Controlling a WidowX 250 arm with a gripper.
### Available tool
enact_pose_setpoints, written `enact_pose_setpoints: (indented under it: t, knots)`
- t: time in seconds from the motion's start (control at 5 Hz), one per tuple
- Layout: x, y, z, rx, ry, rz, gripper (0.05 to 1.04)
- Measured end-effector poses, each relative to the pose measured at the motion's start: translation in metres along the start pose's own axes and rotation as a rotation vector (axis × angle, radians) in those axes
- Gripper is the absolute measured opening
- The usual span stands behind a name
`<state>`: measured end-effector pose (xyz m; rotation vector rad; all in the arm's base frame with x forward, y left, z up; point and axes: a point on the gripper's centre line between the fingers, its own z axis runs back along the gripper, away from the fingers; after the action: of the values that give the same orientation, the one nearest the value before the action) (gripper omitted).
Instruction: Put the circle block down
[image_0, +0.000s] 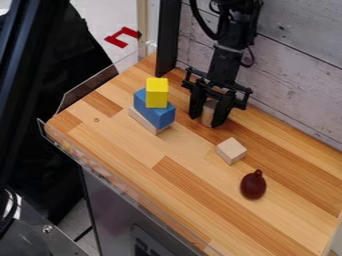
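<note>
Black gripper (208, 119) is hanging over the wooden tabletop (143, 172), pinching a pale wooden cylinder (208, 112), looks like the circle block. Fingers are flanking it on both sides. Cylinder is lying right between the tips, long axis running roughly upright, about in line with the fingers; whether its base is touching the wood, can't tell. One arm (230, 47) here, so no choice of arm. Key relation for the next move: tabletop is directly under the grip, so putting down is probably calling for a short straight lower, then a release. If the base is tilting, the cylinder could be tipping or rolling.

Just beside the hand, toward the camera and a bit right in the view: pale wooden cube (231, 150). Left of the hand, near: a stack, yellow block (157, 93) sitting on blue block (154, 109), which is resting on a pale wooden block (148, 123). Farther out past the cube, a dark red egg-shaped toy (253, 185) with a small stub is lying. Plank wall (300, 82) is rising behind the hand. Blocks aren't showing any readable labels.
</note>
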<state>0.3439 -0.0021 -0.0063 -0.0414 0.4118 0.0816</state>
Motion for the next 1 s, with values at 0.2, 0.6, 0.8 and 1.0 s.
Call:
enact_pose_setpoints:
  t: [0.2,0.6,0.8,1.0]
  knots:
    - [0.001,0.001,-0.002,0.007,-0.008,0.021,0.861]
    - [-0.037,-0.001,0.05,-0.018,-0.198,0.045,1.001]
    - [-0.056,0.001,0.068,-0.007,-0.261,0.034,1.001]
    - [-0.073,0.002,0.076,0.015,-0.25,0.019,1.001]
